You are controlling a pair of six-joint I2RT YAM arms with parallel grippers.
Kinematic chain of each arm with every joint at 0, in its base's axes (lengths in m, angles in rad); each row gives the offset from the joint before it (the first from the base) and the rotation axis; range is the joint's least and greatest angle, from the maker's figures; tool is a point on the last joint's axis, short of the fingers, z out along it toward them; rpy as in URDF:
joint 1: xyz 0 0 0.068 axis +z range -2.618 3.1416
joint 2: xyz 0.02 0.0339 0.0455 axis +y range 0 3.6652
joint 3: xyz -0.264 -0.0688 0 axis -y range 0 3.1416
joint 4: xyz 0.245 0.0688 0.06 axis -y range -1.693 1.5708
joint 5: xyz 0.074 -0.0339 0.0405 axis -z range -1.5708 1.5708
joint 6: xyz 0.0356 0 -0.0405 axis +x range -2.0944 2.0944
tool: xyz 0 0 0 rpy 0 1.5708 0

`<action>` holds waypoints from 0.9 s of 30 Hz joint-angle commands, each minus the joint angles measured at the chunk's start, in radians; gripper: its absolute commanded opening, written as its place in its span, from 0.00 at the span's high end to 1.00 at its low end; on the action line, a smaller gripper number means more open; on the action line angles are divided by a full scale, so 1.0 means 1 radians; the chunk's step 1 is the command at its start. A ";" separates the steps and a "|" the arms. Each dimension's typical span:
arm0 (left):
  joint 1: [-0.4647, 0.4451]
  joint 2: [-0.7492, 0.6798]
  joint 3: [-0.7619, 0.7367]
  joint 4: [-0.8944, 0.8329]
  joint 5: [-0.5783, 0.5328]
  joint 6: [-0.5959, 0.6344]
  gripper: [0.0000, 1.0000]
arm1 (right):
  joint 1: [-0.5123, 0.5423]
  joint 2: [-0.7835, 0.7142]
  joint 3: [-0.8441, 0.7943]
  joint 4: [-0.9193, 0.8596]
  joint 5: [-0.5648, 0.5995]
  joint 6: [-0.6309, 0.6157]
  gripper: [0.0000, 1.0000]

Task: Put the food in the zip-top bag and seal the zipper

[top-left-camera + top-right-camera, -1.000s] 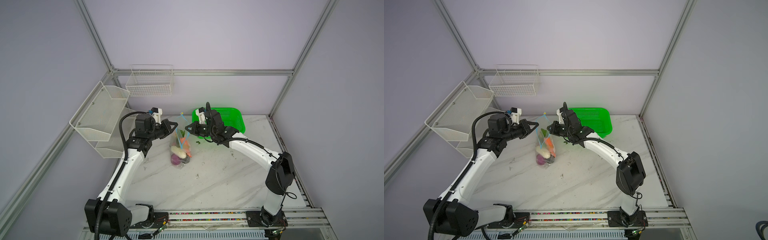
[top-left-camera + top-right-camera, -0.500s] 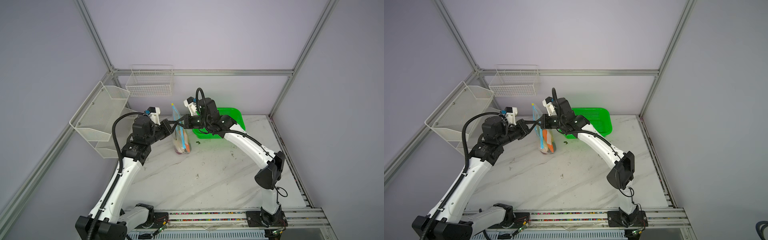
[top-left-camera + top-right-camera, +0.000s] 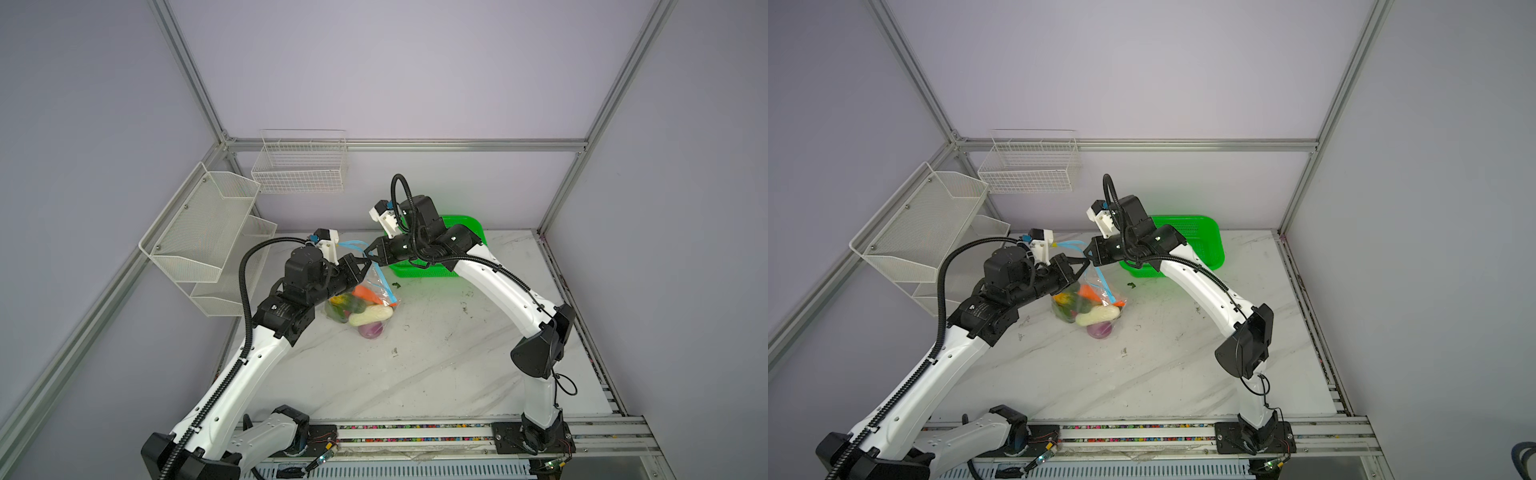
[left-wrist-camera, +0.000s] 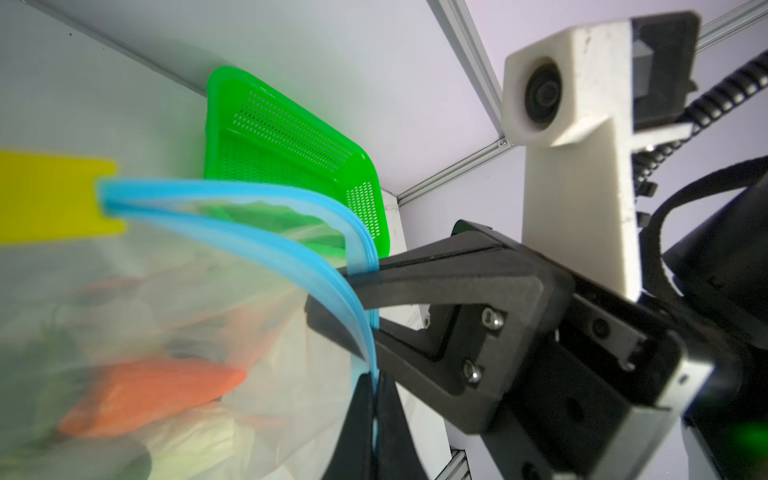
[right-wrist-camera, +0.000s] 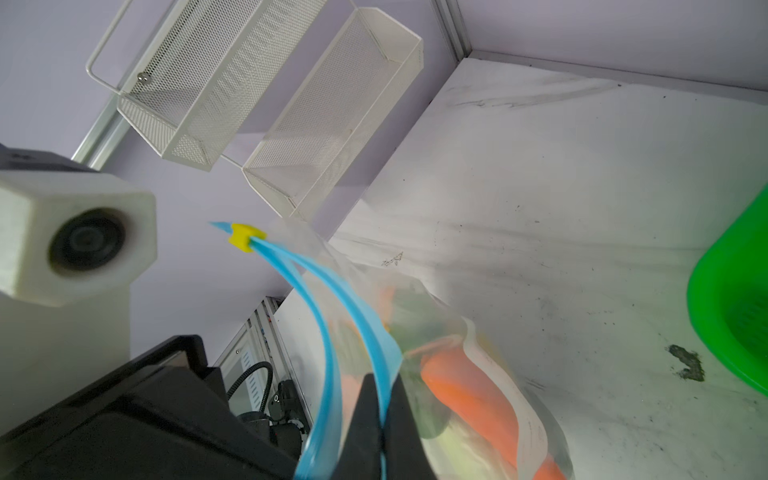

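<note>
The clear zip-top bag point(image 3: 376, 291) hangs between my two grippers, and its lower end is clear of the marble table. The food lies inside it: a white oblong point(image 3: 370, 318), a purple onion point(image 3: 370, 331), an orange carrot point(image 3: 365, 292) and greens point(image 3: 343, 307). The blue zipper point(image 4: 266, 245) gapes in two strips that meet at the yellow slider point(image 5: 242, 237) at its far end. My left gripper point(image 3: 365, 262) point(image 4: 374, 399) is shut on one strip. My right gripper point(image 3: 369, 252) point(image 5: 382, 399) is shut on the other strip, tip to tip with the left.
A green perforated basket point(image 3: 419, 270) point(image 3: 1187, 237) stands just behind the right arm. White wire baskets point(image 3: 299, 166) and a mesh shelf point(image 3: 199, 232) hang on the back and left walls. A small dark scrap point(image 3: 397, 285) lies beside the bag.
The grippers, apart a second ago, rose and came together with the bag lifted upright. Since then they have sunk a little and the bag's lower end has swung toward the front.
</note>
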 commanded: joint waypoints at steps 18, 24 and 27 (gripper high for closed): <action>-0.015 -0.011 -0.118 0.075 -0.042 -0.009 1.00 | -0.036 -0.137 -0.112 0.150 0.089 -0.112 0.42; -0.016 -0.013 -0.123 0.094 -0.046 -0.029 1.00 | -0.034 -0.564 -0.764 0.726 0.097 -0.246 0.23; -0.017 -0.014 -0.125 0.099 -0.039 -0.031 1.00 | -0.032 -0.731 -1.014 0.928 0.071 -0.344 0.23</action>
